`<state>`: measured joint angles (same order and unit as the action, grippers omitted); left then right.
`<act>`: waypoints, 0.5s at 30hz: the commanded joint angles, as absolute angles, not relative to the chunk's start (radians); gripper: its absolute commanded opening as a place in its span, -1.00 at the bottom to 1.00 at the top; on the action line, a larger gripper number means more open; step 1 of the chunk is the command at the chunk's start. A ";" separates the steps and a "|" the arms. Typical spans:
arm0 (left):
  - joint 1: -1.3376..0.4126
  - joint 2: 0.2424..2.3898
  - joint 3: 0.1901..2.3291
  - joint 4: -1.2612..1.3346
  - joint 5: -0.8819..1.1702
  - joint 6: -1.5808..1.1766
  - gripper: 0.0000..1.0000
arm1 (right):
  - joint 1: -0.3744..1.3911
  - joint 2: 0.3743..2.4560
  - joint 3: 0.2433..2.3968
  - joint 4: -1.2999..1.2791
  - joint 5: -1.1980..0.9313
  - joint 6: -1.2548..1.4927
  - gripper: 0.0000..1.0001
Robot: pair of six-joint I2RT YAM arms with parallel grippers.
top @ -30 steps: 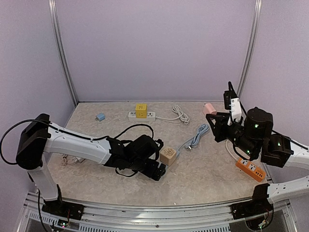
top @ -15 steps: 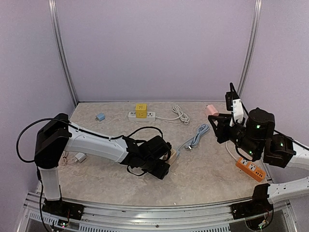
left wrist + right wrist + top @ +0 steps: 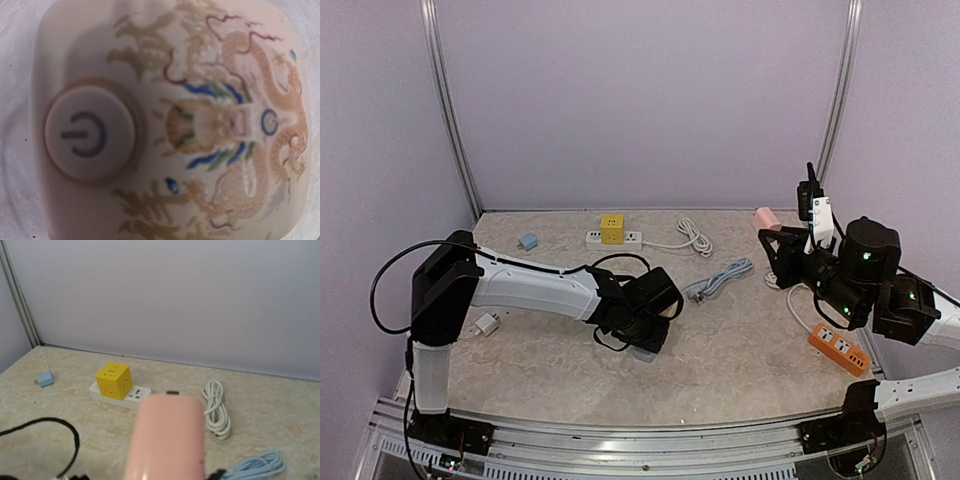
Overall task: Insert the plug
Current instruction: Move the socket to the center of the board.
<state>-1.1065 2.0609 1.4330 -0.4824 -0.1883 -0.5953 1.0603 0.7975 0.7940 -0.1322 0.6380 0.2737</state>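
Observation:
My left gripper (image 3: 646, 337) is pressed down over the beige cube socket, which it hides in the top view. In the left wrist view the cube's face (image 3: 165, 120) fills the frame, with a round power button (image 3: 89, 133) and a dragon drawing; my fingers do not show there. A light blue cable bundle (image 3: 727, 274) lies right of it, with a grey plug (image 3: 696, 291) at its near end. My right gripper (image 3: 771, 233) is raised at the right, shut on a pink rounded block (image 3: 167, 440), also visible from above (image 3: 763, 215).
At the back a yellow cube socket (image 3: 611, 228) sits on a white power strip (image 3: 632, 238), beside a coiled white cable (image 3: 695, 237). There is a small blue adapter (image 3: 528, 242) at the back left, a white adapter (image 3: 486, 324) at the left and an orange power strip (image 3: 838, 350) at the right.
My left arm has come down slightly over the beige cube. The right arm has drifted slightly up and right with the pink block.

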 commanded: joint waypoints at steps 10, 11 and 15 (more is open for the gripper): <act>-1.002 2.187 1.632 -0.590 -0.249 -0.806 -0.22 | 1.029 0.909 0.867 -0.232 0.595 0.342 -1.00; -1.000 2.189 1.634 -0.577 -0.230 -0.811 -0.22 | 1.017 0.930 0.879 -0.254 0.566 0.355 -1.00; -1.004 2.168 1.601 -0.511 -0.180 -0.816 -0.13 | 0.936 1.003 0.926 -0.335 0.387 0.409 -1.00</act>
<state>-1.0080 2.1704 1.6081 -0.5747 -0.2295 -0.7818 1.0019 0.9527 0.8715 -0.2329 0.5526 0.3416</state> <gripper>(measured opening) 0.422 0.247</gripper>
